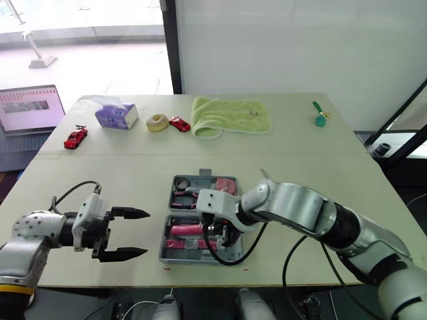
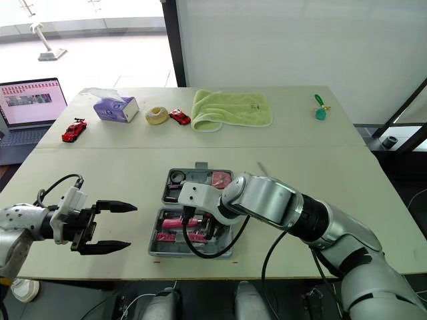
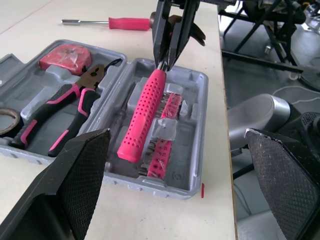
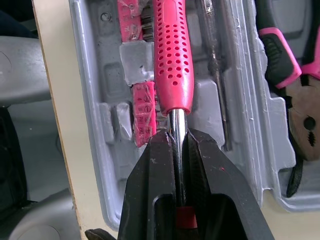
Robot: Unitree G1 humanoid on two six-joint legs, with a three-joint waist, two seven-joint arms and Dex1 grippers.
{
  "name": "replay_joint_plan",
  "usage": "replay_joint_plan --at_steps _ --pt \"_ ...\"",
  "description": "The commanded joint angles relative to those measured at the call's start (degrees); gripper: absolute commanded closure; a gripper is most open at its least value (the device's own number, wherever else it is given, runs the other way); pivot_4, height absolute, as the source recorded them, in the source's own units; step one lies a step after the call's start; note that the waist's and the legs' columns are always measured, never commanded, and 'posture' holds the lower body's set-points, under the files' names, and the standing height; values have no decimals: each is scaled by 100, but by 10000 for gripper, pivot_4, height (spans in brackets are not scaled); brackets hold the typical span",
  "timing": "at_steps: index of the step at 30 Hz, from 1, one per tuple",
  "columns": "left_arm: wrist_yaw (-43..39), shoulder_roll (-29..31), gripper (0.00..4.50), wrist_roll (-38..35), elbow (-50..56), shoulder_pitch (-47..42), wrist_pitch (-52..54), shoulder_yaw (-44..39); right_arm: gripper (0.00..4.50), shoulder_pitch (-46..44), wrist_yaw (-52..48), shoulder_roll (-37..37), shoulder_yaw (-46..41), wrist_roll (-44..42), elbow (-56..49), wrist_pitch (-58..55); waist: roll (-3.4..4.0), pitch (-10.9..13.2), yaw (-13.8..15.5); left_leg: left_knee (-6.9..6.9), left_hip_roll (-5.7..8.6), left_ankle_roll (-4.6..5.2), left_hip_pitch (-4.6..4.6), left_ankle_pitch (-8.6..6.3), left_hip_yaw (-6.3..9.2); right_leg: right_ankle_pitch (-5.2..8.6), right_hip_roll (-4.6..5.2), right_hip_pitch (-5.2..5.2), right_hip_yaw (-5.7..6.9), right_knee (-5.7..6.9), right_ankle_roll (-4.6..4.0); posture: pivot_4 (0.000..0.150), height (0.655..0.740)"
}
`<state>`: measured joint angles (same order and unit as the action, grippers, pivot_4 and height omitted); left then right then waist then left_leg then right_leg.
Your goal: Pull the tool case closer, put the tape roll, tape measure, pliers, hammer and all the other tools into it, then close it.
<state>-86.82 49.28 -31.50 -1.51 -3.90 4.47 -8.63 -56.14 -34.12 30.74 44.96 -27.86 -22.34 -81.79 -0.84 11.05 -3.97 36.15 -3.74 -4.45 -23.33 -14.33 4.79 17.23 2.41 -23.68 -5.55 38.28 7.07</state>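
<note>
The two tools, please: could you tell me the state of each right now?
Left tool: open, holding nothing.
Right tool: closed on the steel shaft of the pink-handled hammer, whose handle lies in the grey plastic tool case.

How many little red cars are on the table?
2. One red car sits at the far left by the laptop; the other lies between the yellow ring and the green cloth.
</note>
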Motion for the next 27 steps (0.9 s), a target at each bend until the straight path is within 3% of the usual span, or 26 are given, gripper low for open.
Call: replay_joint_plan --at_steps 1,13,27 --pt "35 59 0 -40 185 42 -60 -191 43980 -116 -28 -125 90 196 70 197 1 0 -4 0 0 0 0 0 0 0 0 -1 0 2 0 1500 7400" --pt "105 48 0 -58 244 51 -50 -188 43980 125 -200 -286 461 671 441 766 1 0 -23 -2 -4 0 5 0 2 0 -7 -3 -1 7 -1 1500 7400" --pt "175 19 0 -38 173 -102 -49 -164 43980 63 -284 -439 -6 812 299 758 1 0 -10 -2 -3 0 1 0 2 0 -6 -4 0 5 -1 1500 7400"
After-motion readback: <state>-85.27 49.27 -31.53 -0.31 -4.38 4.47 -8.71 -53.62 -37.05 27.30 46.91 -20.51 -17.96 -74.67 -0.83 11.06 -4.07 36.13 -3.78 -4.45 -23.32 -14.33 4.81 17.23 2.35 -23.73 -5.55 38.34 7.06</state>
